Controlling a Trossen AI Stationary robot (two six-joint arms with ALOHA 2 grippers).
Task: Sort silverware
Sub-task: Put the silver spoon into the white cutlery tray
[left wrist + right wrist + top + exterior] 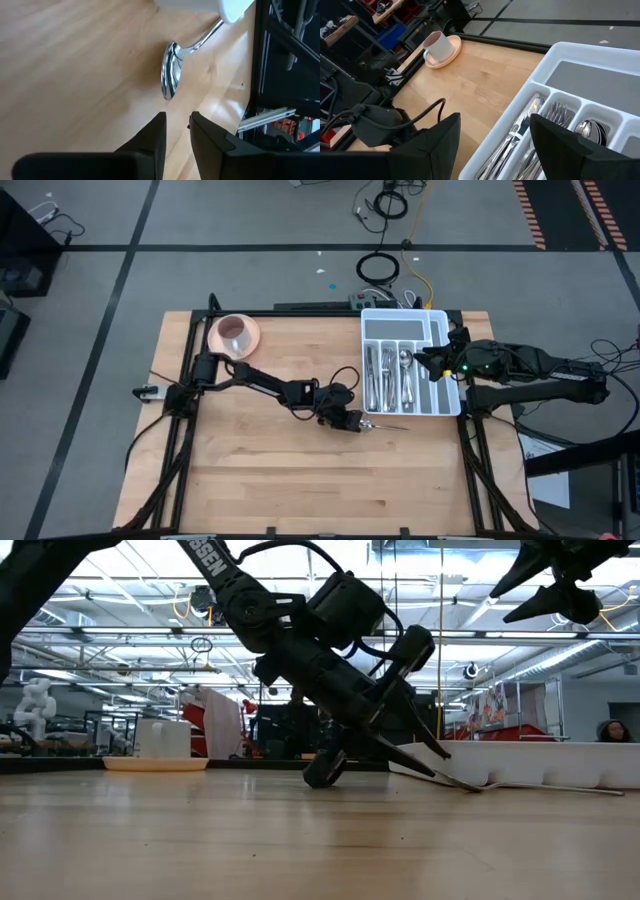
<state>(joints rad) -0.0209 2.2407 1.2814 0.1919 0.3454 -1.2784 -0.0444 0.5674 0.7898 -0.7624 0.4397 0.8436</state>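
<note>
One silver spoon (170, 75) lies on the wood just in front of the white tray's near wall, also seen as the spoon (386, 425). Its bowl points toward my left gripper (176, 119), and its handle runs off past the tray's corner. My left gripper (357, 423) is low over the table, a short way from the bowl, with its fingers a narrow gap apart and touching nothing. My right gripper (495, 122) hovers part open and empty above the tray (449, 392). Knives, forks and spoons (547, 120) lie sorted in the tray's compartments.
A pink cup (235, 332) on its saucer stands near the table's far left corner. The tray sits at the far right, and its rightmost compartment (438, 385) holds nothing I can see. Bare wood fills the near half of the table (300, 480).
</note>
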